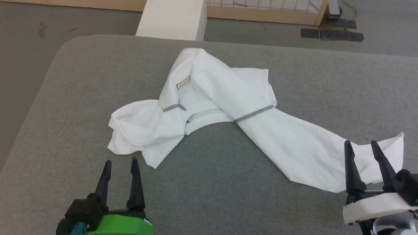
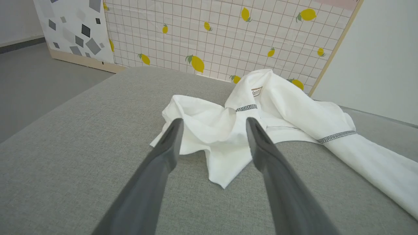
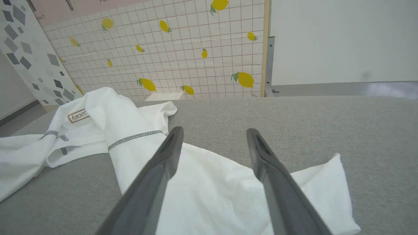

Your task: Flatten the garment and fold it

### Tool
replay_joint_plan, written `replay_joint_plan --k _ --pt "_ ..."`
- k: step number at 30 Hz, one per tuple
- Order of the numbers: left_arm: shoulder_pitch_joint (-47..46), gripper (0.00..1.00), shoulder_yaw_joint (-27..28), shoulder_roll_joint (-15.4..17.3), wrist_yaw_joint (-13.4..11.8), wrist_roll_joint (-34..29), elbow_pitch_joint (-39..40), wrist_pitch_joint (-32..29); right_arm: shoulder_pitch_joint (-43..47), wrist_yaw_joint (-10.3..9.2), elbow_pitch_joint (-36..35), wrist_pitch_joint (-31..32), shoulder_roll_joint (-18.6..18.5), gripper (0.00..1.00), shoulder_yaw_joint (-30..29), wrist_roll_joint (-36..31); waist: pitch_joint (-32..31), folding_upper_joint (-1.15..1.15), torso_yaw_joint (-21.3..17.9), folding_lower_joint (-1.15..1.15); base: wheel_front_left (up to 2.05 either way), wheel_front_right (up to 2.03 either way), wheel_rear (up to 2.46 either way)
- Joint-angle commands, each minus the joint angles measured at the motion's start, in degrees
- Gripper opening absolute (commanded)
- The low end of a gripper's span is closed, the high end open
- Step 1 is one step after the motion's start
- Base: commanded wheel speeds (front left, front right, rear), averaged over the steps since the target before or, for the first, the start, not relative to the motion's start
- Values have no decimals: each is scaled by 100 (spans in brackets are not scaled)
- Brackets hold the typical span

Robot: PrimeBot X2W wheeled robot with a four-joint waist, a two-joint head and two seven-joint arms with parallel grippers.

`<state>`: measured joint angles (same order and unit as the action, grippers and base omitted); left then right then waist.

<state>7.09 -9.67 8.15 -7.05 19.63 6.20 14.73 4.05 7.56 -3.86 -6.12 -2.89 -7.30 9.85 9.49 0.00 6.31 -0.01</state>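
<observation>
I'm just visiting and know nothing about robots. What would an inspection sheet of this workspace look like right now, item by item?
Surface: grey fabric-covered table, rounded corner, no stains seen.
Job's things: white garment, crumpled, not yet flattened; one sleeve stretched toward the robot's right; brown-bordered patch showing.
Clutter: nothing seen.
Grippers: left gripper open, short of the garment's near edge; right gripper open, fingers over the sleeve end, gripping nothing.
Cables: what looks like a thin cord on the floor.
Surroundings: white box beyond the table's far edge; lemon-print panel behind it.
</observation>
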Motion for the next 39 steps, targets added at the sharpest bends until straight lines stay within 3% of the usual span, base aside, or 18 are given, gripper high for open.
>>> replay_joint_plan --k 1,4,8,18,21,25,26,27,28,34,39 --pt "52 100 44 -65 60 -51 -5 26 -78 -8 -67 94 2 100 29 -106 -69 0 81 1 0 0 0" --pt "50 100 84 -153 165 -97 -67 26 -358 -8 -109 566 2 100 139 -262 -69 0 101 1 0 0 0" --pt "10 100 106 -273 293 -96 -166 27 -861 -8 46 1653 -50 100 264 -458 1 0 106 1 0 0 0" --pt "-243 100 84 -430 500 -227 -326 27 -1662 -8 942 4447 -1176 100 1000 -136 347 0 235 1 0 0 0" --pt "-315 100 67 -447 544 -290 -379 27 -1764 -8 1121 4792 -1401 100 1210 26 447 0 302 1 0 0 0" --pt "-404 100 54 -466 584 -336 -439 27 -1906 -8 1402 4804 -1607 100 1510 129 574 0 368 1 0 0 0" --pt "-431 100 46 -471 596 -343 -456 27 -1932 -8 1501 4775 -1645 87 1590 128 596 0 382 1 0 0 0" --pt "-449 100 39 -475 606 -343 -472 27 -1945 -8 1576 4733 -1662 40 1626 138 604 0 390 1 0 0 0" --pt "-467 100 32 -479 616 -339 -491 27 -1961 -8 1658 4653 -1667 0 1601 147 608 0 399 1 0 0 0" --pt "-475 100 97 -493 633 -323 -561 27 -2055 -8 1509 4111 -1646 0 1349 315 473 0 283 1 0 0 0" --pt "-414 100 124 -502 663 -283 -597 27 -2162 -8 695 4004 -1602 0 768 672 256 0 95 1 0 0 0"
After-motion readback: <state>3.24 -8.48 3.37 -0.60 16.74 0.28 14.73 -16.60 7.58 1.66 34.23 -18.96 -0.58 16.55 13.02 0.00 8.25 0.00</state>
